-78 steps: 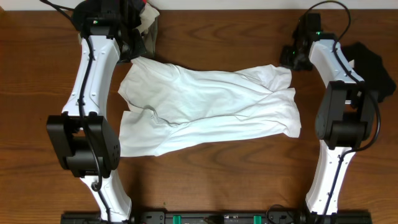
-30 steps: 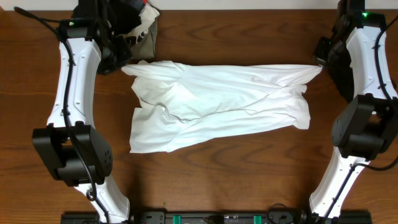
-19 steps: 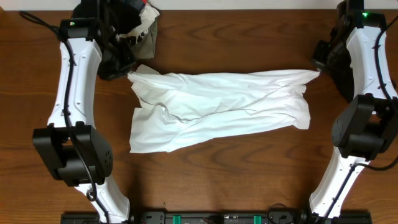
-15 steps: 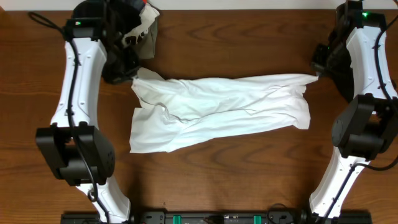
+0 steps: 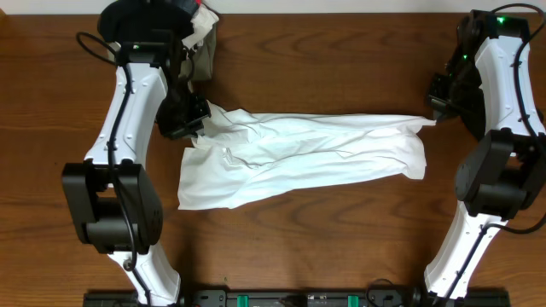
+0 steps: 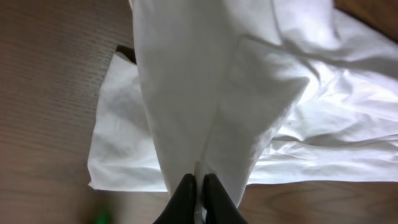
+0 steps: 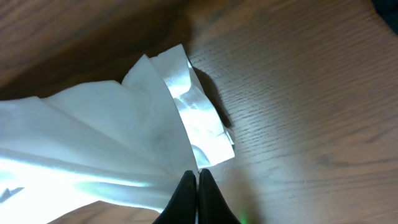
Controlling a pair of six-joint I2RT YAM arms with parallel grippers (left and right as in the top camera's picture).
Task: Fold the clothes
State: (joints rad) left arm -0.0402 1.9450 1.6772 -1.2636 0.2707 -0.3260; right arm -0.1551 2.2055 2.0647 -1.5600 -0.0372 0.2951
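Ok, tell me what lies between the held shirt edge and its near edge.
Nothing visible. The left claw and right claw pinch the far edge of the white T-shirt; only its own cloth lies toward the near edge. The pile of other clothes sits behind the left arm, off that path.

A robotics lab or test stn is indicated: left arm (image 5: pixel 128 111) and right arm (image 5: pixel 505 77), white-and-black, green LED (image 5: pixel 500 19) lit, are based by a black rail (image 5: pixel 281 299) w/ connectors along the near edge of a wood-grain counter (image 5: pixel 299 234). A white T-shirt (image 5: pixel 316 153) is stretched betw. them; a heap of clothes (image 5: pixel 203 38) is kept at the far-left corner.
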